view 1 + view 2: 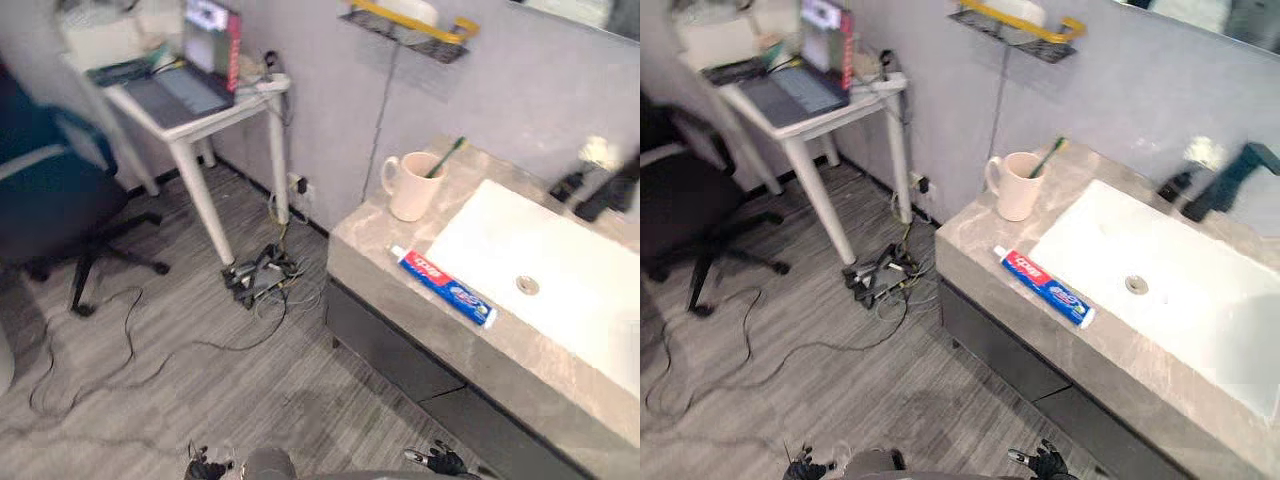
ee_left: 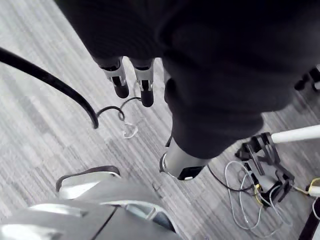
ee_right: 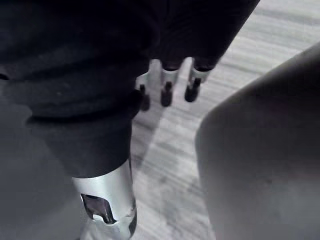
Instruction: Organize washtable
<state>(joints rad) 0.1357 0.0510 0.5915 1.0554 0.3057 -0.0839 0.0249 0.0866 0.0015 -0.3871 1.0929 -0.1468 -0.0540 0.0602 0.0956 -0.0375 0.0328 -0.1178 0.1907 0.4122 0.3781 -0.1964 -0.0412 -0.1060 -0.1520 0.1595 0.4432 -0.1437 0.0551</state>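
A grey stone washtable (image 1: 365, 255) holds a white sink basin (image 1: 560, 270) with a dark faucet (image 1: 1230, 180) behind it. A red, white and blue toothpaste tube (image 1: 442, 286) lies flat on the counter's front left, beside the basin. Behind it stands a cream mug (image 1: 412, 186) with a green toothbrush (image 1: 447, 156) leaning in it. My left hand (image 1: 205, 468) and right hand (image 1: 440, 460) hang low over the floor, well short of the counter. Straight fingers (image 2: 132, 82) show on the left hand and straight fingers (image 3: 167, 87) on the right, holding nothing.
A white desk (image 1: 205, 125) with a laptop (image 1: 200, 60) stands at the left wall, with a dark office chair (image 1: 50, 210) beside it. Cables and a power strip (image 1: 262, 272) lie on the wood floor between desk and washtable. A wall shelf (image 1: 410, 22) hangs above the mug.
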